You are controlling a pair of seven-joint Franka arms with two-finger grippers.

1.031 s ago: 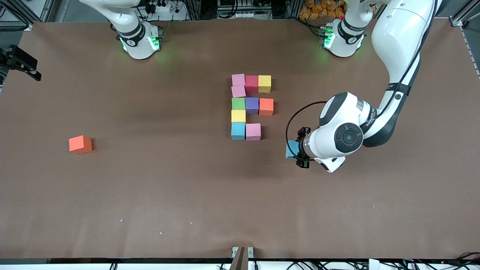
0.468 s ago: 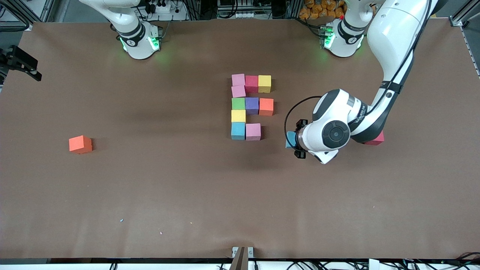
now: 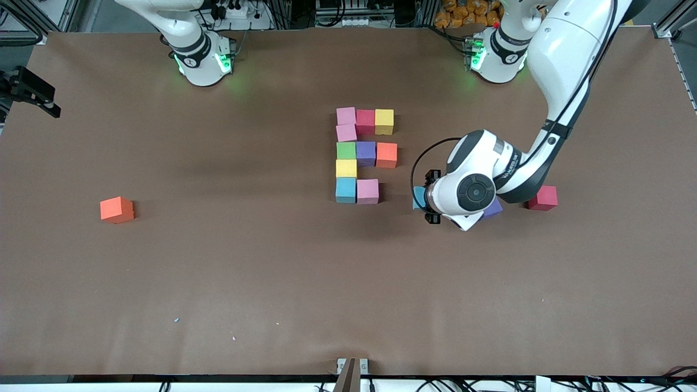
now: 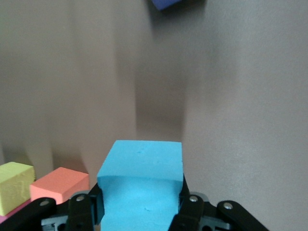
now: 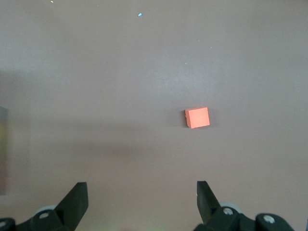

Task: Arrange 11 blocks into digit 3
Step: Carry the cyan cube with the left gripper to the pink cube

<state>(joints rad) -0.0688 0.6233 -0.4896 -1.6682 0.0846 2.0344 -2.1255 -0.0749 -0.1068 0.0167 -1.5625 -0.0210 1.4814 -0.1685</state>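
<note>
1. We see the left claw (image 4: 139, 211) clamped on one light blue block (image 4: 142, 185), held up over the bare counter (image 3: 272, 261) just toward the left arm's end from the figure.
2. We see the right claw (image 5: 139, 202) spread wide and empty, high over the right arm's end of the counter, where that arm waits; a lone orange block (image 5: 198, 117) lies below it.
3. We count fourteen blocks: ten in the figure, one in the left claw, and three loose.
4. By colour we count three pink, two red, two yellow, one green, two purple, two orange and two light blue.
5. The loose purple block (image 3: 494, 208) lies half hidden under the left wrist, and the loose red block (image 3: 542, 197) sits near it, farther toward the left arm's end.
6. The figure (image 3: 365, 155) is mid-counter, a blocky shape of touching matte cubes.
7. Its row nearest the bases runs pink, red, yellow; then one pink; then green, purple, orange; then one yellow; then light blue and pink.
8. The last row holds only two blocks, its third cell bare.
9. The figure's long axis runs from the bases toward the front camera, five rows tall, its prongs pointing to the left arm's end.
</note>
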